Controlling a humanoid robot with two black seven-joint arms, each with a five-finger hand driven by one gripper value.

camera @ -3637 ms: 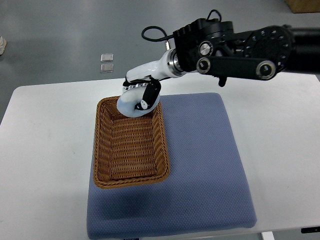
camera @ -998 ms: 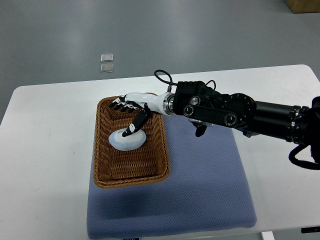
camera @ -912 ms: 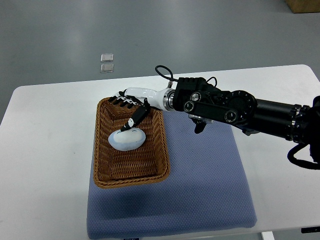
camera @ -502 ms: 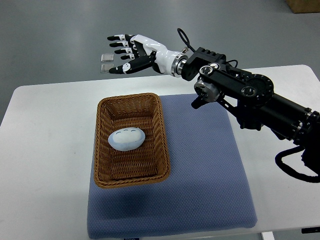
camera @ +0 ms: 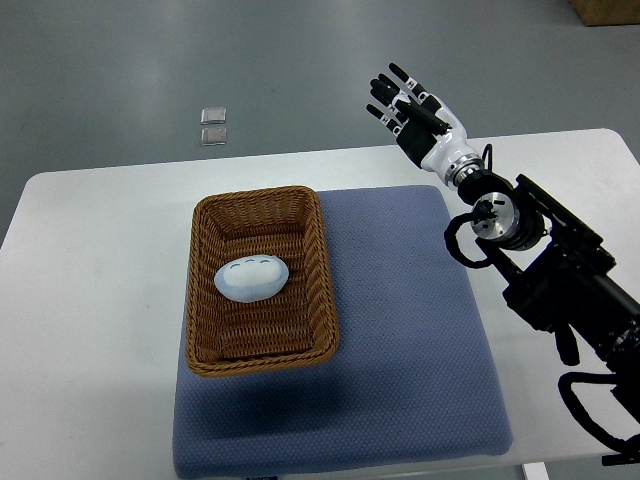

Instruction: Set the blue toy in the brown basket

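My right hand is hovering with fingers spread, holding nothing; the blue toy is lying well down-left of it, inside the brown basket.

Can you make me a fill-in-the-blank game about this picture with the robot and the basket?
1. The blue toy lies inside the ____ basket.
2. The basket sits on a blue ____, which lies on the white table.
3. The right hand is open and holds ____.

Missing words: brown; mat; nothing
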